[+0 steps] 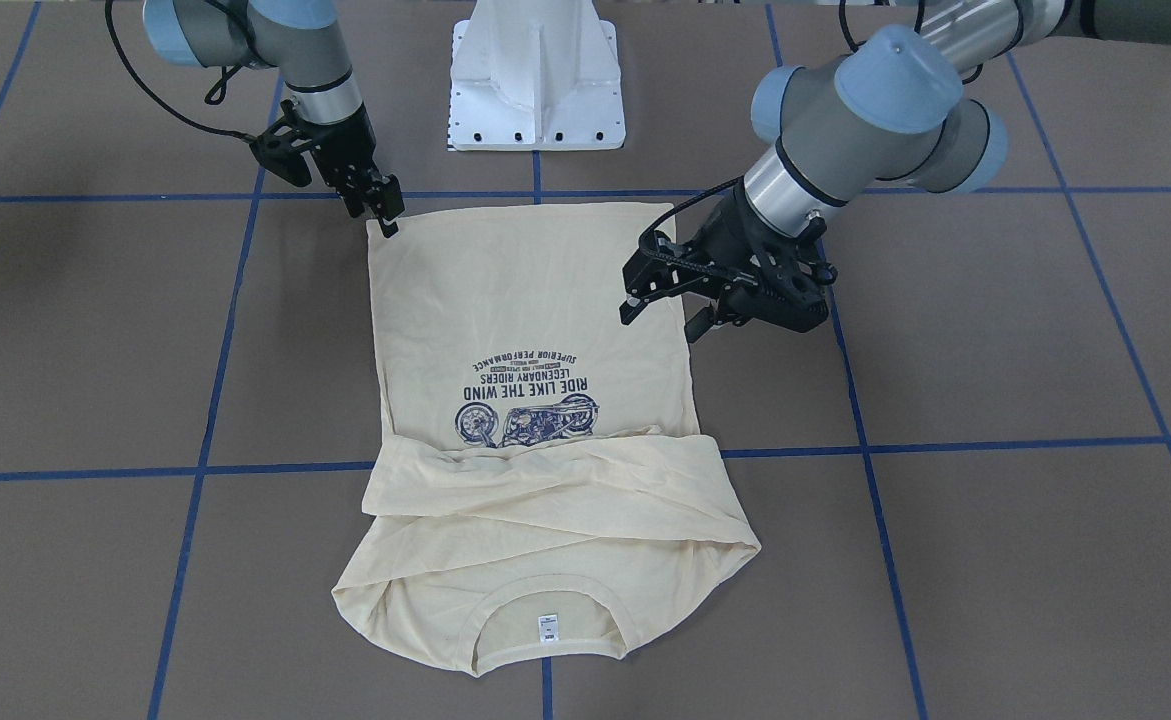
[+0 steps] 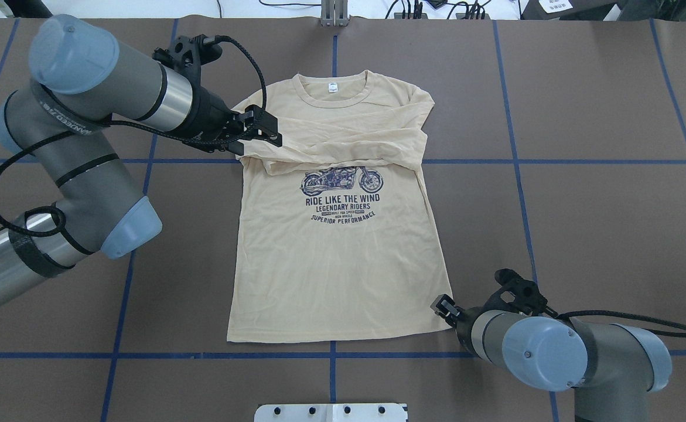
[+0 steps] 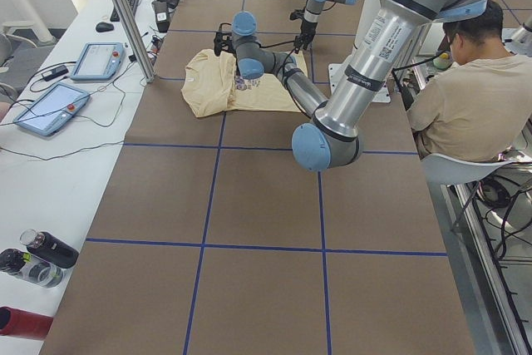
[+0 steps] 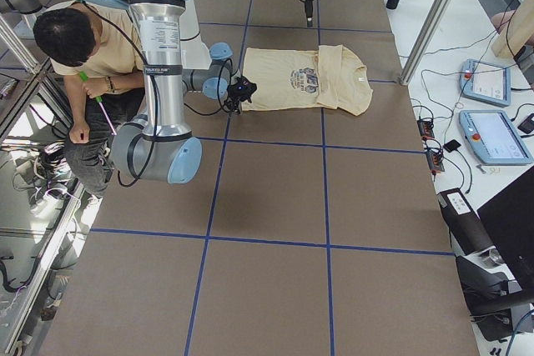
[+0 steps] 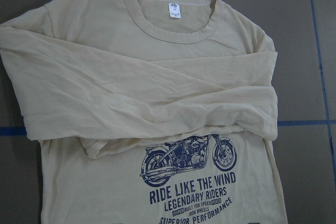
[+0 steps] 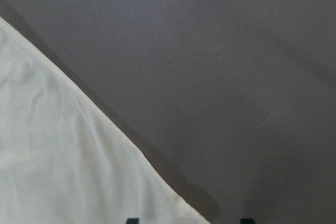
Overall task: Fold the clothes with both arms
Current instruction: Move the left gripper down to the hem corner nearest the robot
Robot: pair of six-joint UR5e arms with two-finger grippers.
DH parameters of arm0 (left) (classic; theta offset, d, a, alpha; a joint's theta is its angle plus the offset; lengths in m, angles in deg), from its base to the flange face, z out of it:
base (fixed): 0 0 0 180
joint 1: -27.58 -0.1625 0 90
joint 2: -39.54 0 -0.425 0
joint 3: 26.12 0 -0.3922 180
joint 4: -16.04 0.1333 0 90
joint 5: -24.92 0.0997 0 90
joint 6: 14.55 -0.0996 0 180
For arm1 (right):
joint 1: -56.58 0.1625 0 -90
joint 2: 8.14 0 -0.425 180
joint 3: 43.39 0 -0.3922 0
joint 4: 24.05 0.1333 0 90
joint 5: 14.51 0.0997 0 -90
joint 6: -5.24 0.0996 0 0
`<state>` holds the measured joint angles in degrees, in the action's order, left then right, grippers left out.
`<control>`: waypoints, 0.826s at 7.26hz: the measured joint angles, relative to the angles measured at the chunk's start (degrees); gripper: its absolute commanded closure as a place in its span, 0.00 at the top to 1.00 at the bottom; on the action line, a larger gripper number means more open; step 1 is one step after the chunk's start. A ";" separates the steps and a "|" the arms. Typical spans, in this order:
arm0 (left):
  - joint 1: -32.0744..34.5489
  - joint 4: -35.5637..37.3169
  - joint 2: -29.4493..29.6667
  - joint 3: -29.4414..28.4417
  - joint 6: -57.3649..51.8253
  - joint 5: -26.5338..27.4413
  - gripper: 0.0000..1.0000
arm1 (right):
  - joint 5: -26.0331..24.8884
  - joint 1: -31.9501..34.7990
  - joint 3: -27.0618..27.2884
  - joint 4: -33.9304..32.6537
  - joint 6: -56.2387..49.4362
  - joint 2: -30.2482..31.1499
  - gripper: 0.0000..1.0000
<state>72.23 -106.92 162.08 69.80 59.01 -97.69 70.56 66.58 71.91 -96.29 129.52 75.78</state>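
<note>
The shirt lies flat on the table, print upward, with both long sleeves folded across the chest just above the motorcycle picture. Its hem corner sits right at the tips of the right gripper. From there the cloth runs away toward the collar and the small white neck label, at the end farthest from that gripper.

The right gripper's fingers are apart. In its wrist view one fingertip is over the cloth and the other over bare table, with the shirt's edge running between them — nothing is clamped.

The left gripper hangs raised above the shirt's edge on its own side, by the fold of the sleeves. Its fingers are also spread and hold nothing; the collar, crossed sleeves and print all lie below it, well apart from it.

Blue tape lines cross the brown table under and around the shirt. Behind both grippers, beyond the hem, stands the white pedestal base — and a seated person is beside it.
</note>
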 measured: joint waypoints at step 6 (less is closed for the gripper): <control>0.00 0.00 0.00 0.03 0.00 0.00 0.84 | 0.06 0.02 0.74 -0.04 0.34 0.10 0.00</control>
<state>72.23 -106.92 162.09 69.82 59.02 -97.69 70.62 66.60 72.65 -96.33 129.85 75.88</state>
